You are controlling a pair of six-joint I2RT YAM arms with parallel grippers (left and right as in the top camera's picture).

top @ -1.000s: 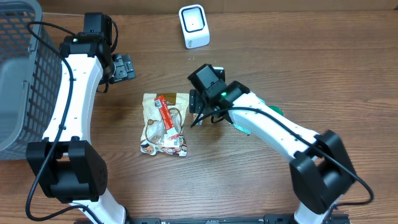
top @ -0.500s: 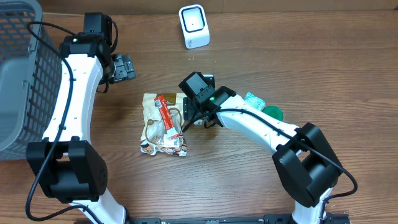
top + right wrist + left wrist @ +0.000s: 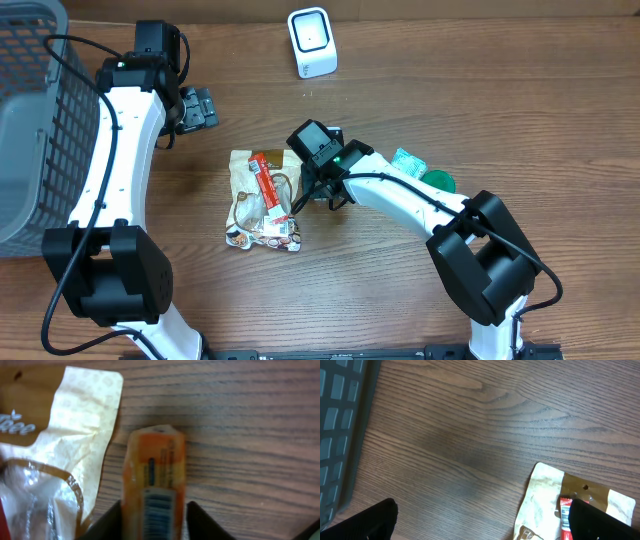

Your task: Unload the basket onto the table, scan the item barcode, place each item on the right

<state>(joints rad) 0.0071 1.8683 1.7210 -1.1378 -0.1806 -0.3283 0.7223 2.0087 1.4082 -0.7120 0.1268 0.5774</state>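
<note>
Pinching small orange barcoded packet [image 3: 154, 470] in right gripper [image 3: 152, 515], beside tan snack pouch [image 3: 262, 205], likely to lift toward far white scanner [image 3: 312, 42]; left gripper [image 3: 487, 522] spread, idle.

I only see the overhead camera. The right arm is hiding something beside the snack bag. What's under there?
Observer: The right wrist camera shows a small orange packet lying on the table beside the snack bag.
Operator: Is the robot grabbing it?
Observer: The right gripper has a finger on either side of it. I can't tell whether it's squeezing.
Operator: Does it have a barcode?
Observer: A blue striped label faces that camera. It looks like a barcode, but it's blurry.
</note>
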